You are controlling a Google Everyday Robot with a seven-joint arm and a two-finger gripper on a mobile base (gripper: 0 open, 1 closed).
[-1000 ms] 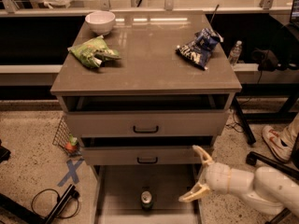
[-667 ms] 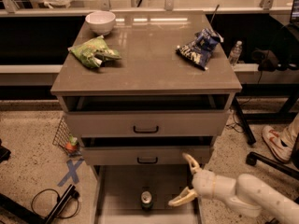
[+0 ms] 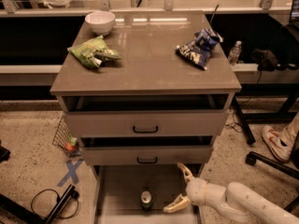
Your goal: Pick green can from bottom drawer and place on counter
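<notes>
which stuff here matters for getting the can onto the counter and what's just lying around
For the job: green can, upright in the bottom drawer; counter; gripper, open, just beside the can.
Lying about: green snack bag, blue snack bag, white bowl, all on the counter.

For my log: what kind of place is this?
Probably a robotics lab: blue snack bag on the counter, tape cross on the floor. Open gripper over the bottom drawer, beside the green can.

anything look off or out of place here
Nothing spilled or broken. The green can stands upright in the bottom drawer; the open claw is just beside it. Both upper drawers sit slightly ajar.
</notes>
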